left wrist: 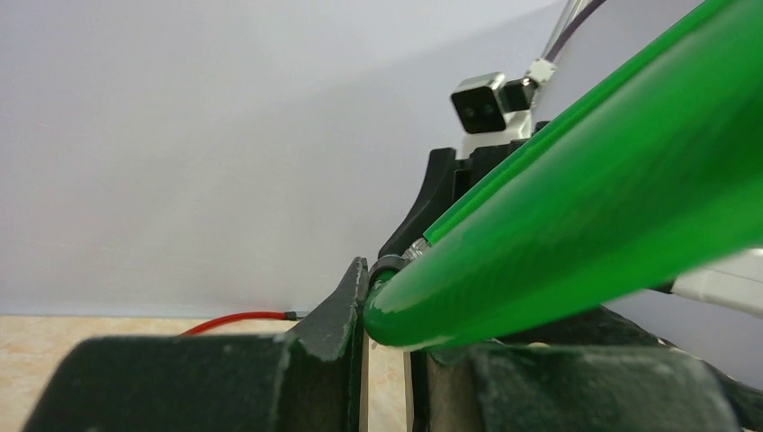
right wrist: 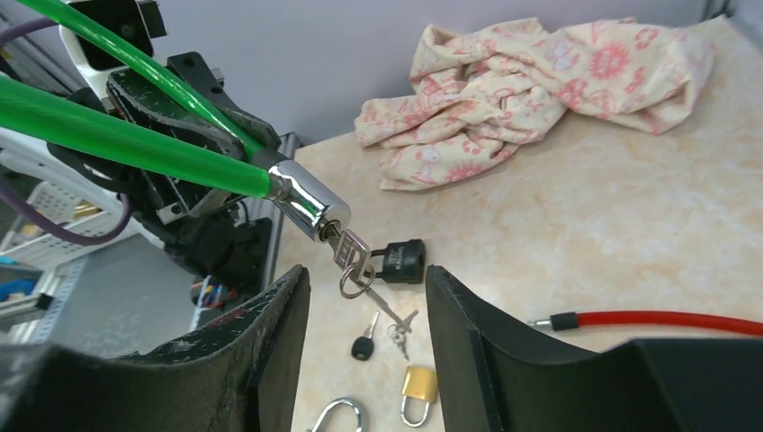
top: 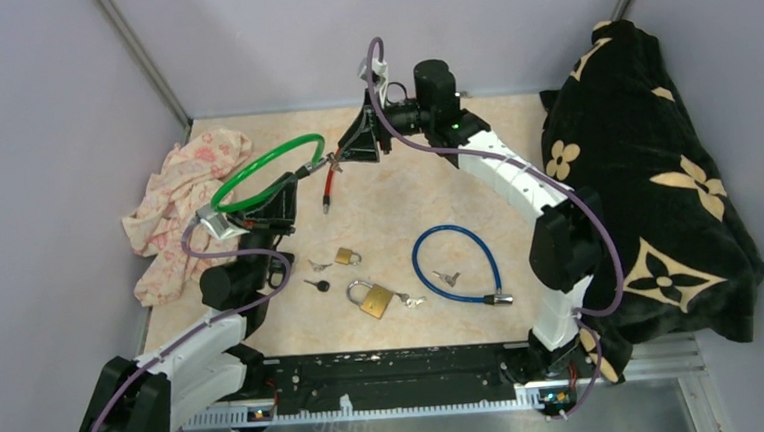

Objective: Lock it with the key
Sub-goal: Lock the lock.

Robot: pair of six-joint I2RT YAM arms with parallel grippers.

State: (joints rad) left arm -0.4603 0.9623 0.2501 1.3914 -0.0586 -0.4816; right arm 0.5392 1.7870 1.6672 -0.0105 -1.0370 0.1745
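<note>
A green cable lock [top: 265,170] is held up above the table; it also fills the left wrist view [left wrist: 576,225]. My left gripper [left wrist: 387,337] is shut on the green cable near its end and shows in the top view [top: 275,200]. In the right wrist view the lock's chrome cylinder [right wrist: 309,208] has a silver key [right wrist: 352,249] in its keyhole, with a ring and a second key hanging below. My right gripper [right wrist: 364,301] is open, its fingers on either side just below the key and apart from it. It shows at the lock's end in the top view [top: 342,158].
A red cable [top: 328,188] lies under the right gripper. A small brass padlock [top: 347,256], a larger brass padlock [top: 374,300], loose keys [top: 318,283] and a blue cable lock [top: 457,262] lie mid-table. A black padlock [right wrist: 402,261], a floral cloth [top: 182,208] at left, a black blanket [top: 646,180] at right.
</note>
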